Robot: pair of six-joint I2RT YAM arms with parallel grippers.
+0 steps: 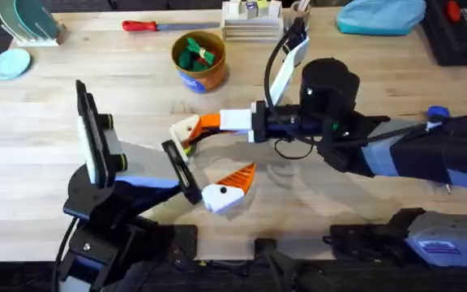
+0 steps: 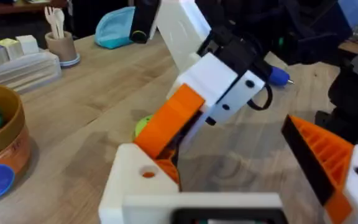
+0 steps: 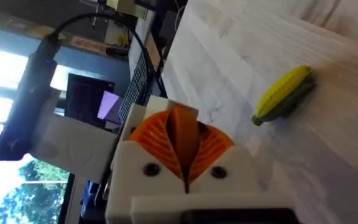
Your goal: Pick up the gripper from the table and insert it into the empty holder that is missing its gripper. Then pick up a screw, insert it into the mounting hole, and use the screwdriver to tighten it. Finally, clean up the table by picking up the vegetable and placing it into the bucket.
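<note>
Fingers (image 3: 216,146) of my right gripper (image 1: 211,122) are clamped on the loose orange fingertip (image 2: 173,118), slanting it onto the bare cream holder (image 2: 135,177) just ahead, apparently to seat it, while my left gripper (image 2: 210,143) stands spread wide for room and the toy corn cob (image 3: 284,94) lies beyond.

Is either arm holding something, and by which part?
The right tool pinches the loose orange fingertip by its upper end; the left tool holds nothing.

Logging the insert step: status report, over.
Left gripper open. Right gripper shut on orange fingertip, pressed at white holder. Corn on table close by.
</note>
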